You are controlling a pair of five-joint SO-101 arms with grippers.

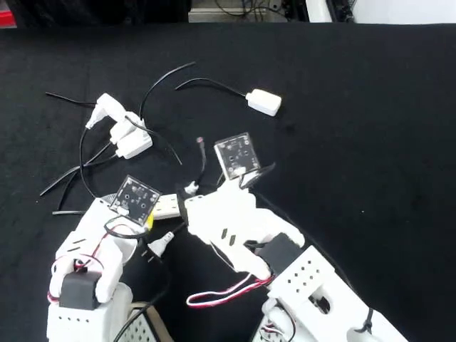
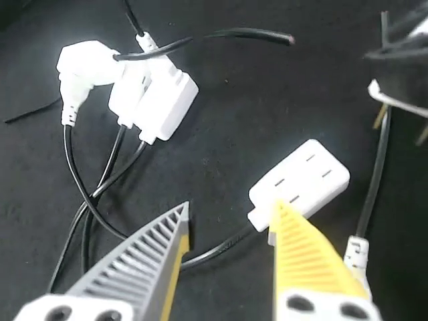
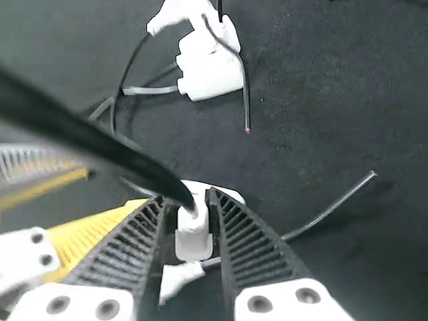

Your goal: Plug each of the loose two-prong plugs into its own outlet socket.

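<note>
While the left gripper (image 2: 229, 207) gapes wide with nothing in it, its yellow finger (image 2: 301, 254) sits against the outlet socket (image 2: 301, 180), likely to steady it; just right, the right gripper (image 3: 192, 200) pinches a two-prong plug (image 3: 194, 235), probably lining it up; another socket (image 1: 263, 102) lies far right.

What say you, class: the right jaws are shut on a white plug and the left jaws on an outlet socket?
Wrong: the left wrist view shows the left jaws open, the outlet socket lying by one tip. The right jaws are shut on the white plug.
</note>
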